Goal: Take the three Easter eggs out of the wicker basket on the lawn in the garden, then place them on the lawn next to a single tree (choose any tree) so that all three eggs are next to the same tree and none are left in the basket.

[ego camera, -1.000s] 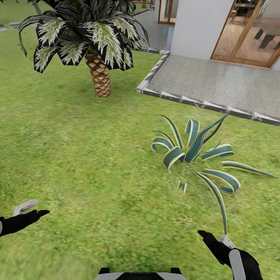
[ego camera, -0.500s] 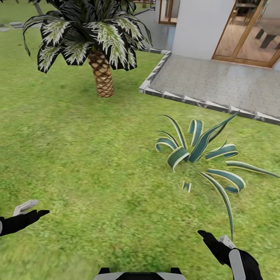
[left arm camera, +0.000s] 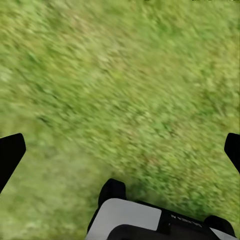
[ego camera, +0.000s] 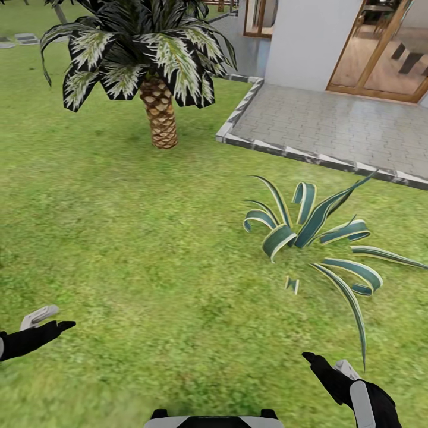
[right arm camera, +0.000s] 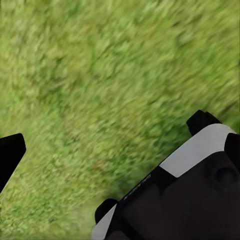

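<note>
While both arms are held low, the lawn point(ego camera: 137, 238) carries one small palm point(ego camera: 159, 101) toward its far edge and one striped agave plant point(ego camera: 309, 232) near the paved terrace point(ego camera: 333, 128), one terrace in all. Left gripper point(ego camera: 50, 318) and right gripper point(ego camera: 326, 364) each hang over bare grass, and both wrist views show fingertips spread wide with nothing between them. Grass in the wrist views is blurred, so fine detail is probably unreliable.
</note>
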You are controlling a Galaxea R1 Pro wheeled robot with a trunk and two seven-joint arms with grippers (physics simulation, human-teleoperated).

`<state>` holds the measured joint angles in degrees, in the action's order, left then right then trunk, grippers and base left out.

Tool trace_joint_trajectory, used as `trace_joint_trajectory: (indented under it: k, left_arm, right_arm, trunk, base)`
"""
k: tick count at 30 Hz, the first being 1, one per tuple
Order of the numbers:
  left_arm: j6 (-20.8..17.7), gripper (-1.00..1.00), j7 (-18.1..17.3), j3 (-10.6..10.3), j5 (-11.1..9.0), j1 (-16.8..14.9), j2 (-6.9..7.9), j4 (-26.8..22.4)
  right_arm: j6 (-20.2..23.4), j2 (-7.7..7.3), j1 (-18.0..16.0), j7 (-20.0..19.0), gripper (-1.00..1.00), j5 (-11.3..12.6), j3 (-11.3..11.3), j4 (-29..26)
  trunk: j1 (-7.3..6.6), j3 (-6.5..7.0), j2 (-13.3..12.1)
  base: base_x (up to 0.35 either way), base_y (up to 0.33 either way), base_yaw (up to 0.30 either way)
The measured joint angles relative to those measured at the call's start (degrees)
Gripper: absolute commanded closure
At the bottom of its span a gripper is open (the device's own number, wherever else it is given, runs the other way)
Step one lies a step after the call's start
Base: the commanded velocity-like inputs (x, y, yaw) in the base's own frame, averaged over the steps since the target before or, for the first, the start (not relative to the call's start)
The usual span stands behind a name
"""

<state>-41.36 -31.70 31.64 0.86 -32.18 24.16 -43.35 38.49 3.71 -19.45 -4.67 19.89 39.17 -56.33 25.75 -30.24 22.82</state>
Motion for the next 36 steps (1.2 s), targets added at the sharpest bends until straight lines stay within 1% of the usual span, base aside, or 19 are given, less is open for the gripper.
trace_joint_trajectory:
  k: [13,18,24,28,36]
  left_arm:
    - [0.02,-1.00,-0.09,-0.03,0.00,0.00,-0.01,0.00]
    - [0.01,-1.00,-0.16,-0.01,0.00,0.00,0.02,-0.01]
    - [0.01,-1.00,-0.17,0.00,0.00,-0.02,0.03,0.01]
    - [0.01,-1.00,-0.18,0.00,0.00,-0.02,0.03,0.02]
    - [0.02,-1.00,-0.11,0.00,0.00,-0.02,0.03,0.01]
  right_arm:
    - [-0.14,0.01,0.00,0.00,-1.00,-0.04,-0.03,0.13]
    - [-0.21,0.01,0.00,0.00,-1.00,-0.14,0.04,1.06]
    - [-2.02,0.01,0.00,0.00,-1.00,-0.17,-0.04,1.69]
    - [-2.56,0.00,0.00,0.00,-1.00,-0.15,-0.87,2.27]
    - [-2.64,0.00,0.00,-0.03,-1.00,-0.14,-1.20,2.37]
  trunk:
    - [0.00,0.00,0.00]
    - [0.00,0.00,0.00]
    - [0.00,0.00,0.00]
    - [0.00,0.00,0.00]
    - [0.00,0.00,0.00]
  base:
    - [0.000,0.128,0.000]
    - [0.000,0.126,0.000]
    - [0.000,0.126,0.000]
    - [0.000,0.126,0.000]
    - [0.000,0.115,0.000]
